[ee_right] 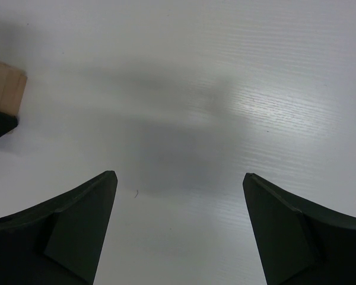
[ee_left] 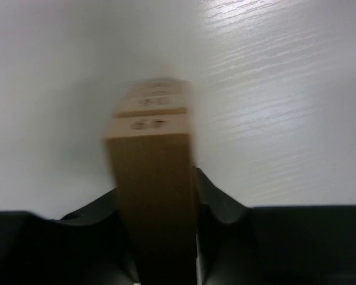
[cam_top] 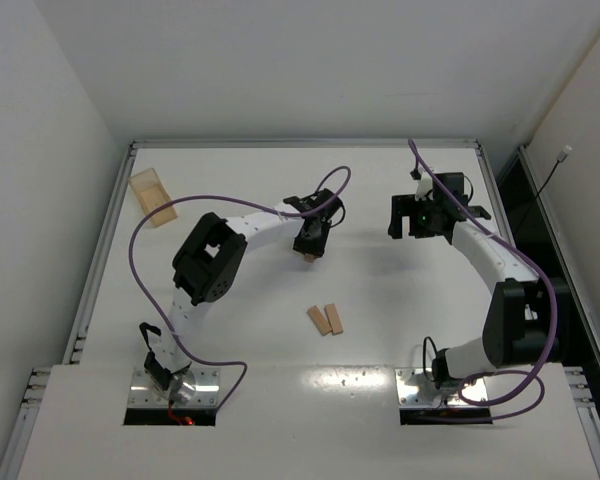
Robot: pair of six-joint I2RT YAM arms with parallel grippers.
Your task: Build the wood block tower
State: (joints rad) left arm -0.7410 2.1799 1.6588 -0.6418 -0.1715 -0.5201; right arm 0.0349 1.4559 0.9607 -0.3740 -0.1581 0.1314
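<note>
Over the white table (cam_top: pixel 230 330), the left gripper (cam_top: pixel 309 245) pinches blocks (ee_left: pixel 151 172), likely light and hard, by their sides. The right gripper (ee_right: pixel 179 184), at three o'clock, gapes wide.

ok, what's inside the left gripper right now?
Light-tan wood blocks, clamped between the fingers of the left gripper. At least three end faces show. The fingers and blur hide the rest, so the exact count is unclear.

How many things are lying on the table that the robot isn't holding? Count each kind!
Wood blocks: 2
Amber box: 1
Total: 3
</note>
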